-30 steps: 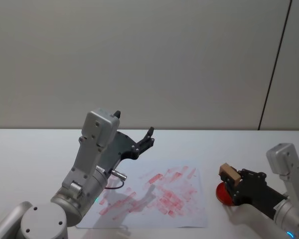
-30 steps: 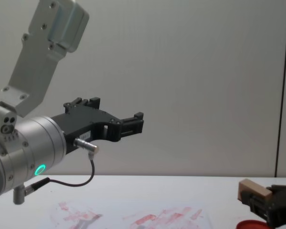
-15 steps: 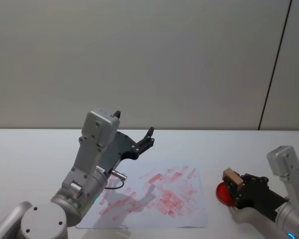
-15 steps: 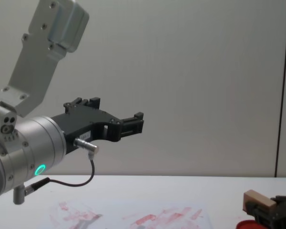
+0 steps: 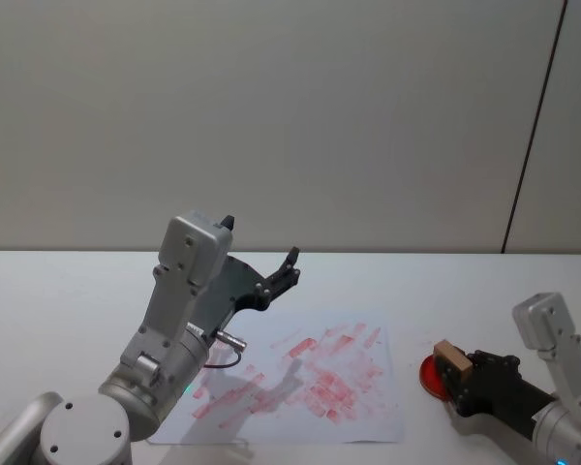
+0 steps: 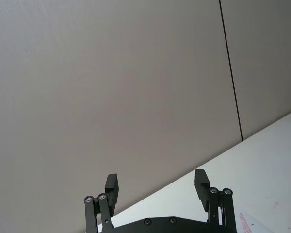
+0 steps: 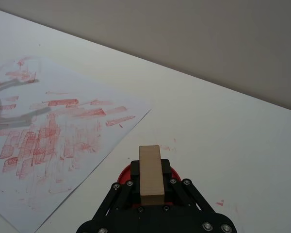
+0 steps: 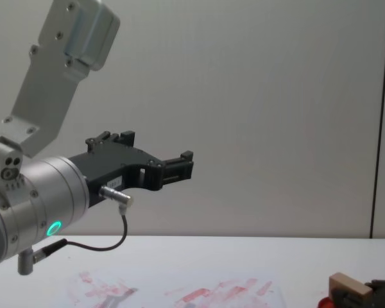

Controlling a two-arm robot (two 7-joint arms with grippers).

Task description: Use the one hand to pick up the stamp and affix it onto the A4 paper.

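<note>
The right gripper [image 5: 457,380] is pinching the stamp [image 5: 451,361] in its jaws, holding it over the red pad [image 5: 431,375] at the paper's [image 5: 300,383] 3 o'clock on the counter [image 5: 58,300]. The left gripper [image 5: 289,268] is hanging raised, jaws spread.
</note>
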